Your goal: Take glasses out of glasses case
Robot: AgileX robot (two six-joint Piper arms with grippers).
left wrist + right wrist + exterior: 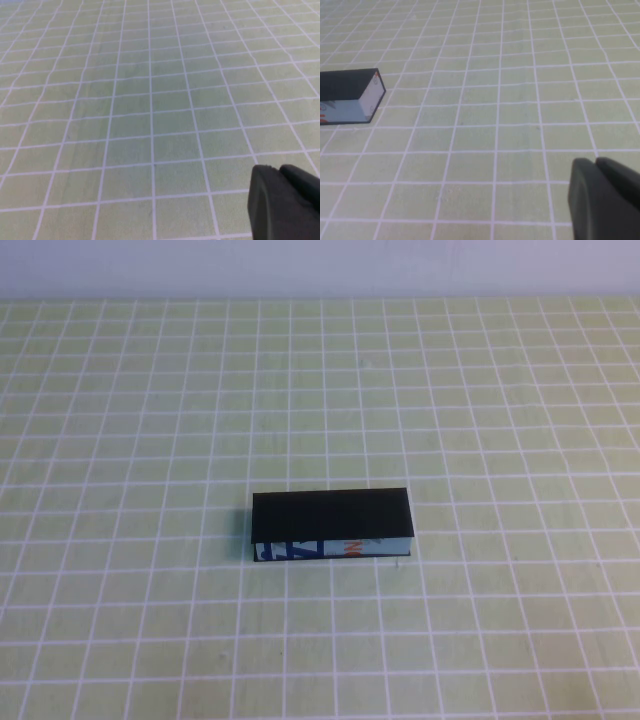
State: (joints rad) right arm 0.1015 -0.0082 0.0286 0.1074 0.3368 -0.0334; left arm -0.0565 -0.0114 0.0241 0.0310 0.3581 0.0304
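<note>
A pale green table ruled with white gridlines.

Obstacle: you have only the shut glasses case standing on the gridded tabletop.
Left gripper: yours hangs over bare grid.
Right gripper: well apart from the case, bare grid between.

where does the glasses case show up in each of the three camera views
High view: the closed glasses case lies near the middle of the table, printed side facing the camera.
Left wrist view: not in it; only the left gripper over the grid mat.
Right wrist view: its end shows at the picture's edge, far from the right gripper.
Shared landmark: the green grid mat.
</note>
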